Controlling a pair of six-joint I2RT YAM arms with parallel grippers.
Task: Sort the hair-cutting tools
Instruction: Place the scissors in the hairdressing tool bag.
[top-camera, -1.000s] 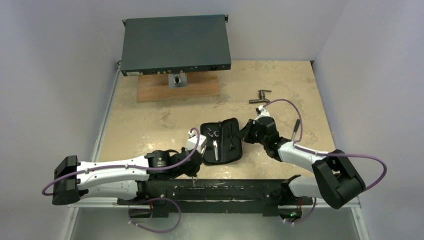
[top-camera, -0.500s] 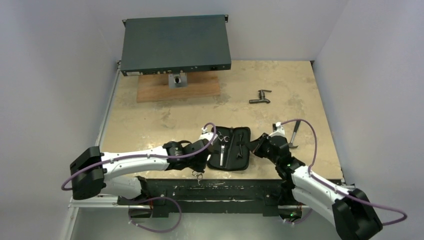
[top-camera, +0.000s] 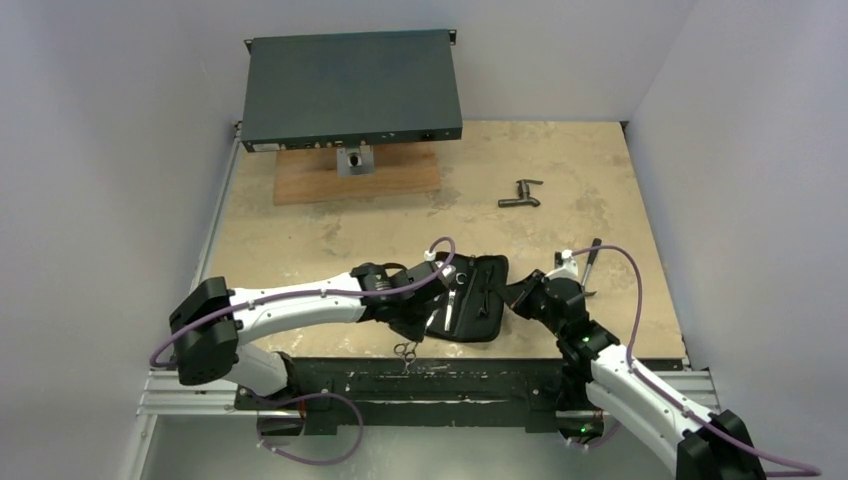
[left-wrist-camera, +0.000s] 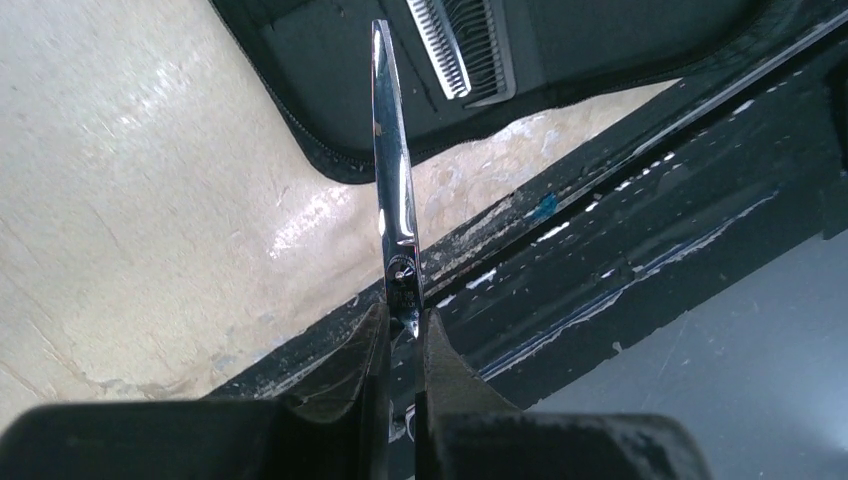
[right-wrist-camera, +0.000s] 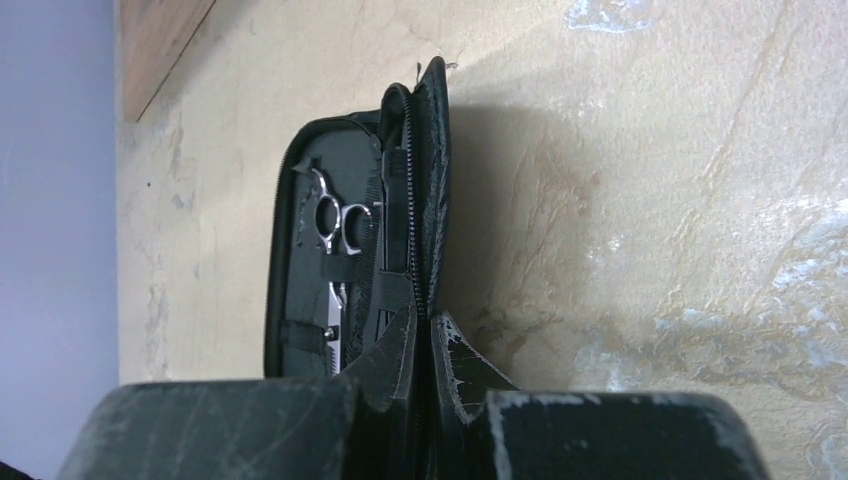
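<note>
Stowing step. Left gripper (left-wrist-camera: 400, 330) clamped tight on silver scissors (left-wrist-camera: 392, 180) near pivot, tip aimed at open black case (right-wrist-camera: 300, 270), over table (left-wrist-camera: 150, 200) near edge. Right gripper (right-wrist-camera: 425, 345) pinched closed on case flap. Next: likely align tip with free strap.

Slim silver scissors (left-wrist-camera: 392, 160), blades closed, stick straight out from the left gripper (left-wrist-camera: 401, 335), pinched near the pivot. A second pair (right-wrist-camera: 335, 225) (finger rings showing) sits strapped inside the open black case (right-wrist-camera: 290, 280), which also holds a toothed comb (left-wrist-camera: 455, 45).
</note>
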